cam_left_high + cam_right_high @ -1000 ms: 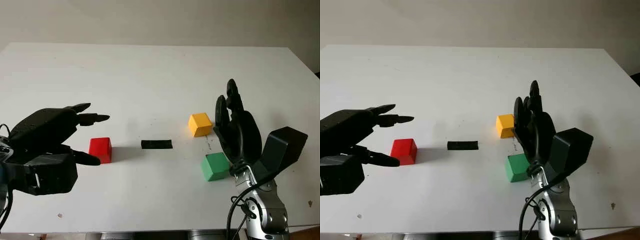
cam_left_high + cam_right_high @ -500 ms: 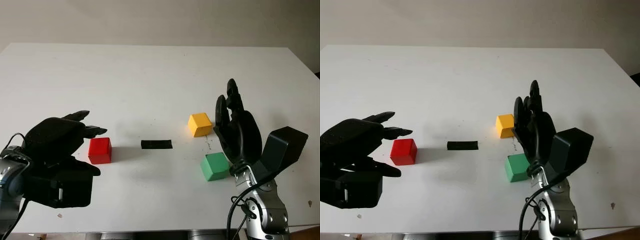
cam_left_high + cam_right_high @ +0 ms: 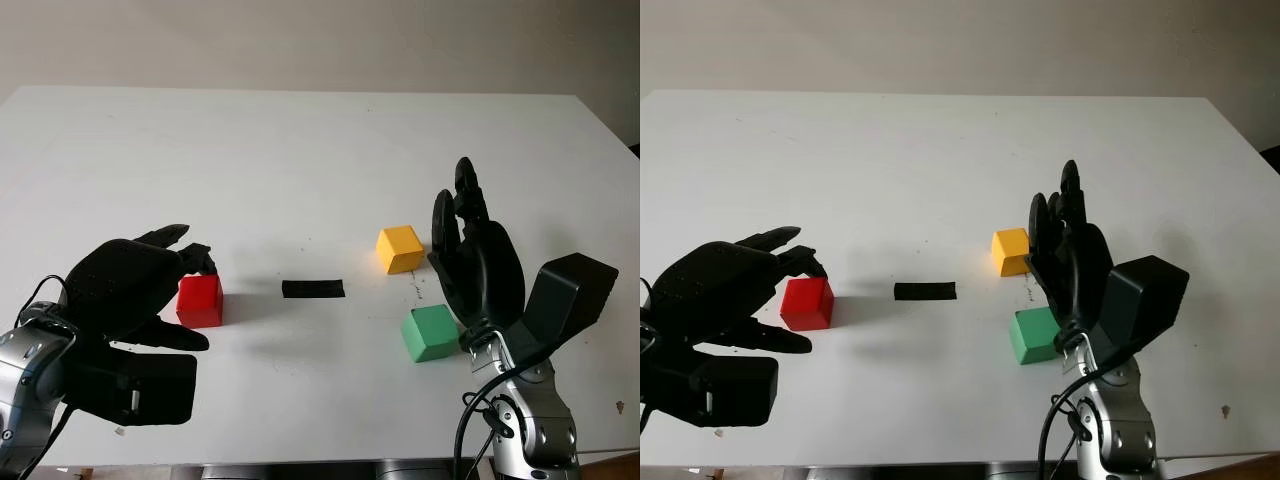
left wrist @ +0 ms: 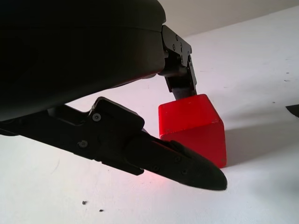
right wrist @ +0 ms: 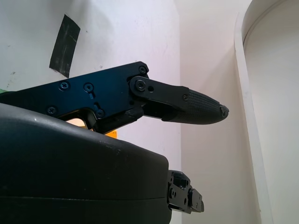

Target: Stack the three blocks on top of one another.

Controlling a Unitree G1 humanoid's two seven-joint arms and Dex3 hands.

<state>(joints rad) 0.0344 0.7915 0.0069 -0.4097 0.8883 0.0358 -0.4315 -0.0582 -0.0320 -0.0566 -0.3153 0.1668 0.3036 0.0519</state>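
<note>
Here the left hand sits low at the near left of the white worktop, drawn up around the red block. One finger reaches over the block's far side and another finger lies along its near side. The hand is partly open and has not closed; the wrist view leaves it unclear whether either finger touches the block, which sits flat on the worktop.

To the right of the red block, a short strip of black tape lies flat near the middle of the worktop. Further right, the yellow block sits a little farther back, and the green block sits nearer, close by it. The right hand stands upright, open and holding nothing, just right of these two blocks.

The step in hand looks like grasping the red block. To do it well, the fingers should probably close evenly on the opposite faces, centred on the block, so it does not twist or slide. Lifting straight up, once the grip is firm, would keep the block square for placing on another.
</note>
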